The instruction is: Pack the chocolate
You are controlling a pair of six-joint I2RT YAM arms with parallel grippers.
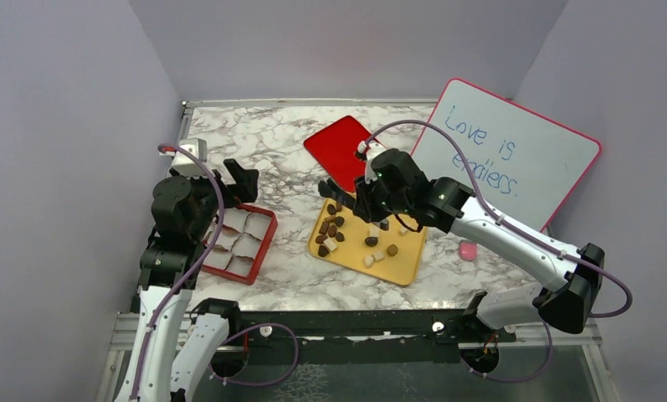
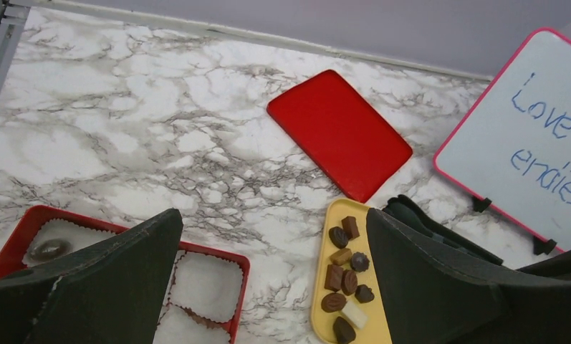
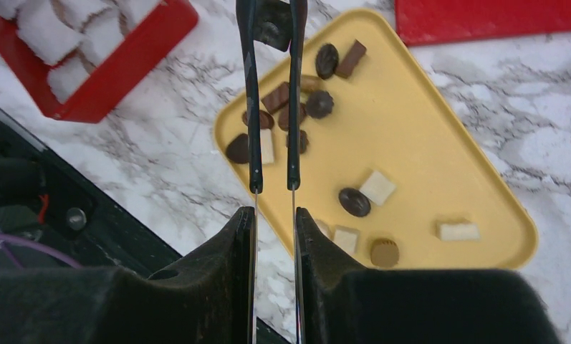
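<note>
Several pieces of the chocolate [image 1: 330,228] [image 3: 355,201], dark, tan and cream-white, lie on a yellow tray [image 1: 405,261] [image 3: 440,150] [image 2: 324,301]. My right gripper [image 1: 370,201] [image 3: 274,215] hovers above the tray, shut on a pair of thin black tongs [image 3: 253,107]. Between the tong tips sits a dark piece [image 3: 271,25] that looks like a chocolate. My left gripper [image 1: 228,186] [image 2: 274,218] hangs open and empty over the red box [image 1: 267,230] [image 2: 239,261]. White paper cups [image 2: 203,283] line the box, and one dark chocolate [image 2: 51,249] lies in a cup.
A red lid [image 1: 340,149] [image 2: 339,132] lies flat behind the tray. A pink-framed whiteboard [image 1: 505,155] [image 2: 533,143] stands propped at the right. A small pink object [image 1: 468,249] rests near the board's foot. Grey walls close in on three sides.
</note>
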